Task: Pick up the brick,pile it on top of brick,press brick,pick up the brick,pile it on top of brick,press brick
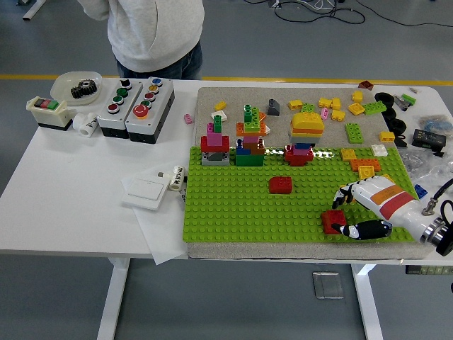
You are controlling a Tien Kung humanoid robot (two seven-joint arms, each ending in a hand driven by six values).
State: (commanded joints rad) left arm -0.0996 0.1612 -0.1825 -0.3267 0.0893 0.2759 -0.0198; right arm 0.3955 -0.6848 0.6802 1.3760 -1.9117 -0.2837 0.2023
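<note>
A red brick (pixel 280 185) sits alone in the middle of the green baseplate (pixel 233 205). A second red brick (pixel 332 220) rests on the plate near its front right edge. My right hand (pixel 345 214), white with an orange band and black fingers, comes in from the lower right. Its fingers (pixel 343 195) hang just beyond the far right corner of this second brick and its thumb (pixel 362 230) lies by the near right corner, not closed on the brick. The left arm is out of view.
Brick stacks stand along the plate's back edge: red-pink (pixel 215 144), green-orange (pixel 250 138), red-blue (pixel 299 153), yellow-orange (pixel 307 125). Loose bricks lie at the back right (pixel 354 106). Button boxes (pixel 136 103) and a white card (pixel 147 188) lie left. A person (pixel 152 32) stands at the far side.
</note>
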